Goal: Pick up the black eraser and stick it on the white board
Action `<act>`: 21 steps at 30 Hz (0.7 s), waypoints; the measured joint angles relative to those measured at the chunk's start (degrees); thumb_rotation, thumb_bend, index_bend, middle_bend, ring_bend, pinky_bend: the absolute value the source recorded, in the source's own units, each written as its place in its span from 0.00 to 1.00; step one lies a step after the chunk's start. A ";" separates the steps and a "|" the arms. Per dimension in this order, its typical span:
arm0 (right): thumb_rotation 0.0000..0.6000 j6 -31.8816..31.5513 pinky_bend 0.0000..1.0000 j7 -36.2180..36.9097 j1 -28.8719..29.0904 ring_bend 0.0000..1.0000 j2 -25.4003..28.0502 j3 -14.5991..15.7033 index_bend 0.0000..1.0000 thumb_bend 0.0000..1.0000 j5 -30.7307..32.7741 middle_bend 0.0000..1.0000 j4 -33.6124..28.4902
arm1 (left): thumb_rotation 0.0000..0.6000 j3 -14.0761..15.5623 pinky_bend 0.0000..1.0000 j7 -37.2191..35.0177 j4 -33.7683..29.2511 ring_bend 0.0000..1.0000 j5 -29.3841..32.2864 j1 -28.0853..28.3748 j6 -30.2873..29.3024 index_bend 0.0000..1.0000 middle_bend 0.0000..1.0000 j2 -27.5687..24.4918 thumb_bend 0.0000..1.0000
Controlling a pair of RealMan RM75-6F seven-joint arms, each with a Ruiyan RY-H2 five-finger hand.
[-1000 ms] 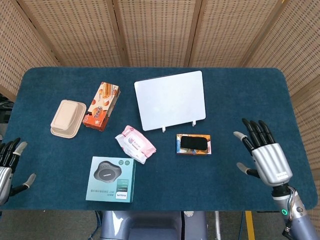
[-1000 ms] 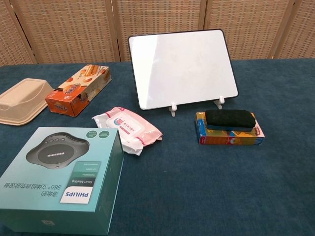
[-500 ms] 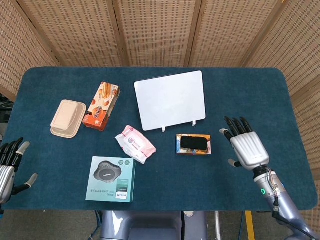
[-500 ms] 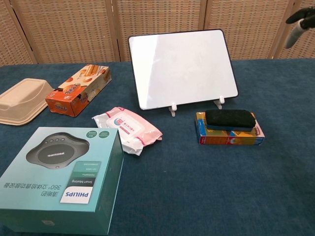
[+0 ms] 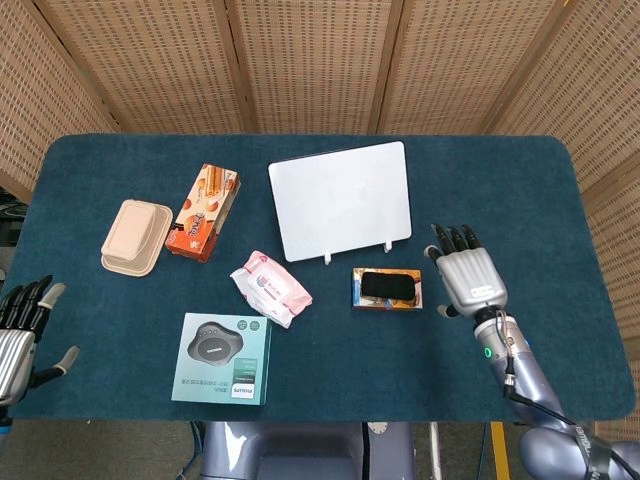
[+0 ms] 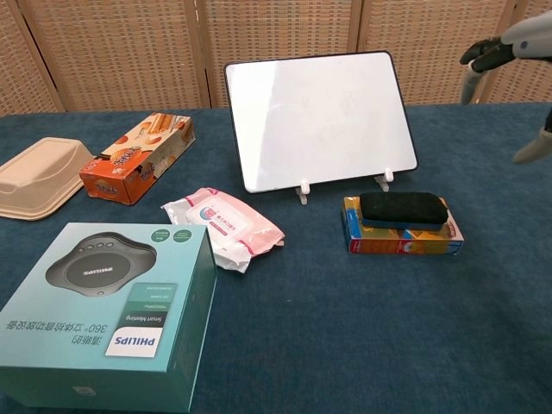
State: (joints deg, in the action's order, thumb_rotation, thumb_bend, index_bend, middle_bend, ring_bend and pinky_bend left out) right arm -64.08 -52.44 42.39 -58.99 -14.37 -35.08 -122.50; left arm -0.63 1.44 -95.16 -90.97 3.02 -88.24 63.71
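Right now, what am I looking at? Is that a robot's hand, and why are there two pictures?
Yes, it is a robot with two arms and metal hands. One picture looks down from its head, the other looks forward from its chest.

Its right hand is open, holding nothing, beside the black eraser. The eraser lies on a small colourful box, in front of the white board, which leans on a stand.

Its left hand is open too, at the edge of the blue table.

Also there: a snack box, a beige container, a pink wipes pack and a teal box.
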 measured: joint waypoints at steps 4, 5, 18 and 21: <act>1.00 -1.19 0.00 -1.69 2.41 0.00 -2.96 0.71 0.26 0.07 2.92 0.00 1.91 | 1.00 0.00 0.00 -0.52 0.05 0.00 0.10 0.06 0.09 0.00 0.00 -0.02 0.29; 1.00 -1.36 0.00 -1.95 2.88 0.00 -3.56 0.85 0.26 0.07 3.58 0.00 2.32 | 1.00 -0.01 0.00 -0.67 0.09 0.00 0.20 0.08 0.16 0.00 0.00 -0.03 0.29; 1.00 -5.68 0.00 -5.03 8.04 0.00 -10.50 2.36 0.28 0.10 10.38 0.00 5.02 | 1.00 0.07 0.00 -1.18 0.38 0.00 0.76 0.54 1.23 0.00 0.00 0.03 0.29; 1.00 -7.75 0.00 -5.52 8.92 0.00 -11.94 2.07 0.29 0.10 12.12 0.00 5.04 | 1.00 0.16 0.00 -1.18 0.37 0.00 0.83 0.61 1.50 0.00 0.00 0.03 0.29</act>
State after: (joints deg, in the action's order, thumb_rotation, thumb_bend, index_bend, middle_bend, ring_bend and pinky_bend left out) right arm -71.83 -57.95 51.31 -70.93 -12.30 -22.96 -117.46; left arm -0.48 0.27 -94.79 -90.13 3.62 -86.73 63.74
